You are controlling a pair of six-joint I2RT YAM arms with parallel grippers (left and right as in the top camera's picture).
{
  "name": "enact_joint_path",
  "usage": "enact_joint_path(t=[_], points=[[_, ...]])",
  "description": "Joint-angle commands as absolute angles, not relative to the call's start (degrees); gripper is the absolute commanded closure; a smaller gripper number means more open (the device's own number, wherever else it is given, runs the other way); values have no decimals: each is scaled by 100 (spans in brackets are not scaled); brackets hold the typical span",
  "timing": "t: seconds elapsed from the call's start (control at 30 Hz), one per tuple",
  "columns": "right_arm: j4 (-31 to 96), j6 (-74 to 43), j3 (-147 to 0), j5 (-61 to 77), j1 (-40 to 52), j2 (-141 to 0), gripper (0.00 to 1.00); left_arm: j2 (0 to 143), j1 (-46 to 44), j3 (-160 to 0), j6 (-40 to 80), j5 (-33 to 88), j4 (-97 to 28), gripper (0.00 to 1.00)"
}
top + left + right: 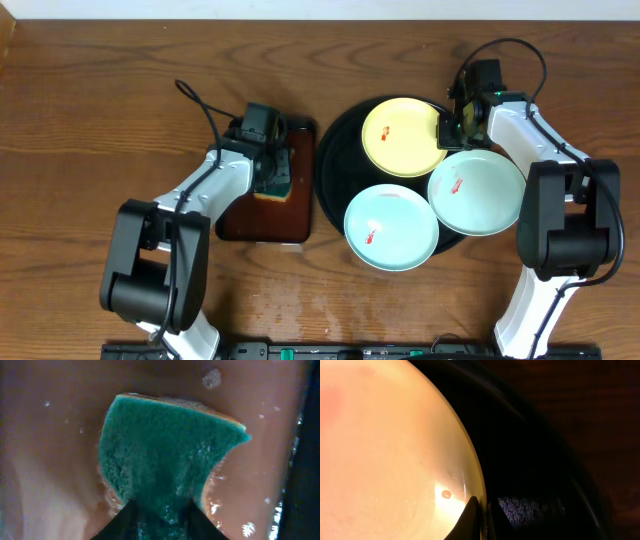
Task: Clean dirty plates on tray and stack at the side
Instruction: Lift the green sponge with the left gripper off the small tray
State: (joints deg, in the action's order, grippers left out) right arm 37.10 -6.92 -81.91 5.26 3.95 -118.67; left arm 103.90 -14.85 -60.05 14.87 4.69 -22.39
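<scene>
Three plates lie on the round black tray. The pale yellow plate is at the back, with a small red smear. One mint plate is at the front and another mint plate overhangs the tray's right rim; both carry red smears. My right gripper is shut on the yellow plate's right rim, one finger on each side of the edge. My left gripper is over the brown tray, closing on a green sponge pinched between its fingertips.
The rectangular dark-brown tray sits left of the black tray, wet, with the sponge at its back right. Bare wooden table lies to the far left and in front. The black tray's floor shows beside the yellow plate.
</scene>
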Motion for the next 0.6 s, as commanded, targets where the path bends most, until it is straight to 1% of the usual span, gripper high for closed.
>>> enact_joint_path(t=[0.0, 0.1, 0.13, 0.57], points=[[3747, -591, -8167, 434, 423, -11896, 96, 10656, -1496, -5968, 1505, 427, -2320, 86], [3750, -591, -8167, 434, 423, -11896, 96, 10549, -1492, -6012, 1505, 421, -2322, 92], [3750, -591, -8167, 434, 423, -11896, 96, 10497, -1490, -6029, 1505, 421, -2324, 93], [3754, -591, -8167, 434, 423, -11896, 96, 9150, -1481, -6095, 1507, 320, -2620, 93]])
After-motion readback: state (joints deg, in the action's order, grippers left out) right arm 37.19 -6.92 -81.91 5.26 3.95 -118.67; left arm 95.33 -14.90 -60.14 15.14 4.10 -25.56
